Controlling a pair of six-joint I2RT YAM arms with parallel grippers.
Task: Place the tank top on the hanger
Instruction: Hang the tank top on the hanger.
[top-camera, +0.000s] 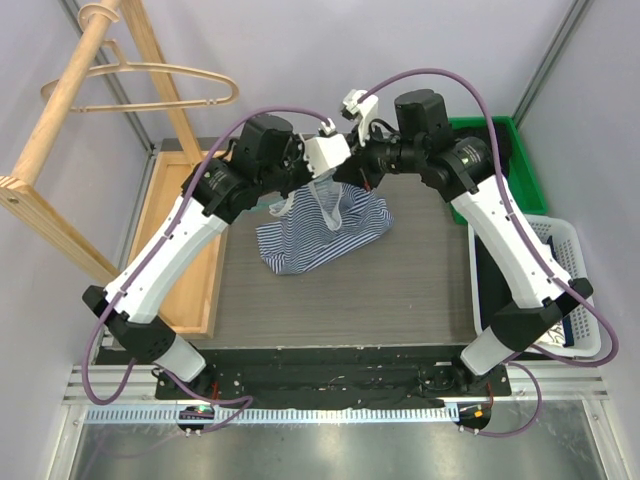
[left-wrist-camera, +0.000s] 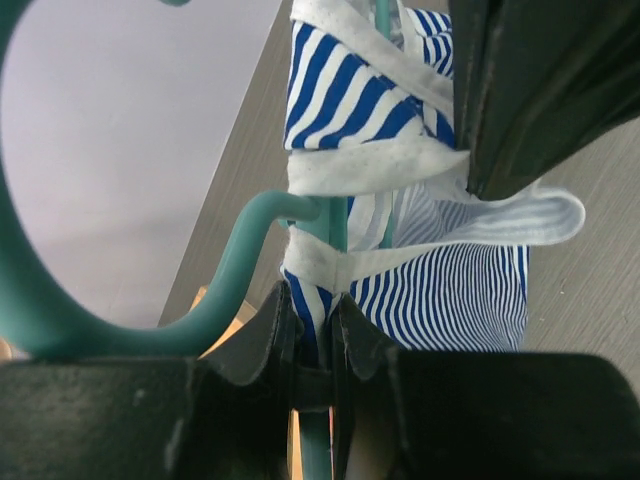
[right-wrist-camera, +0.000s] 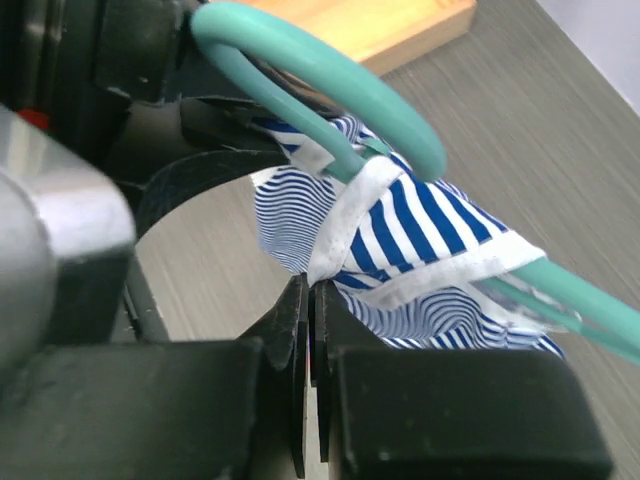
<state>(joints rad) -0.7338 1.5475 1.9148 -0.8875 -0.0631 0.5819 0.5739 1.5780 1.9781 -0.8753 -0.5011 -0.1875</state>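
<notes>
Left end effector (left-wrist-camera: 312, 340) clamps the teal hanger (left-wrist-camera: 240, 268), whose long bar runs toward right end effector (right-wrist-camera: 310, 322), pinched tight on the striped tank top (right-wrist-camera: 400, 215) strap.

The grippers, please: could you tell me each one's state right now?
Left gripper: closed on the hanger, tank top fabric caught too.
Right gripper: closed on the tank top's white trim.

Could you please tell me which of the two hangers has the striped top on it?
The green hanger, threaded through the striped top; the wooden hanger hangs bare on the rack.
</notes>
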